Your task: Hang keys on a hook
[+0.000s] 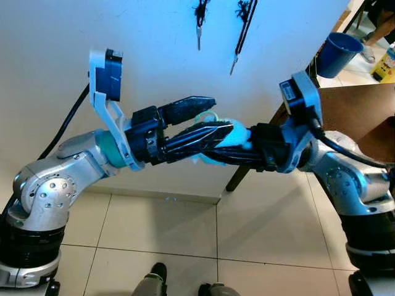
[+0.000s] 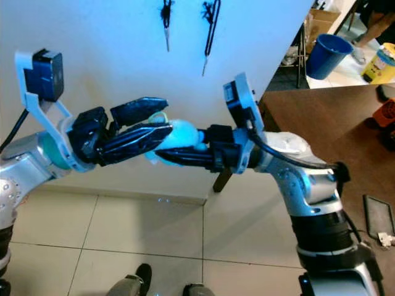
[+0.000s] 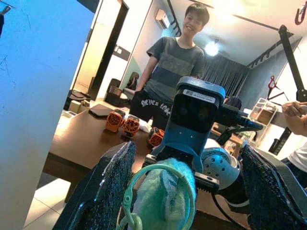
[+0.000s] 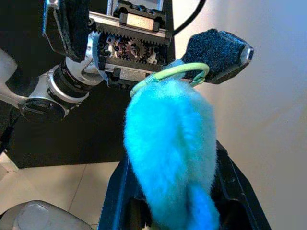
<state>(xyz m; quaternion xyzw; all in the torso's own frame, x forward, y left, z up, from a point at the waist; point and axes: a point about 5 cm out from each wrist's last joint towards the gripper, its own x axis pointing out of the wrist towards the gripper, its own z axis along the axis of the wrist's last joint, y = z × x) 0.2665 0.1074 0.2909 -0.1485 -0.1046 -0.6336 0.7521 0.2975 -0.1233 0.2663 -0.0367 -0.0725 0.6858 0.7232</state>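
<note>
A fluffy turquoise keychain pom-pom with a pale green ring is held chest-high in front of the white wall. My right gripper is shut on the pom-pom from the right. My left gripper comes in from the left and is open, its two fingers straddling the ring end without pinching it. I cannot make out any keys on the ring. High on the wall are two hooks, each with a dark cord with a thin metal tip hanging from it.
A brown table stands to the right, its leg close to the wall. On it lie a phone and several orange objects. A blue bin sits behind it. A person stands beyond the table. Tiled floor lies below.
</note>
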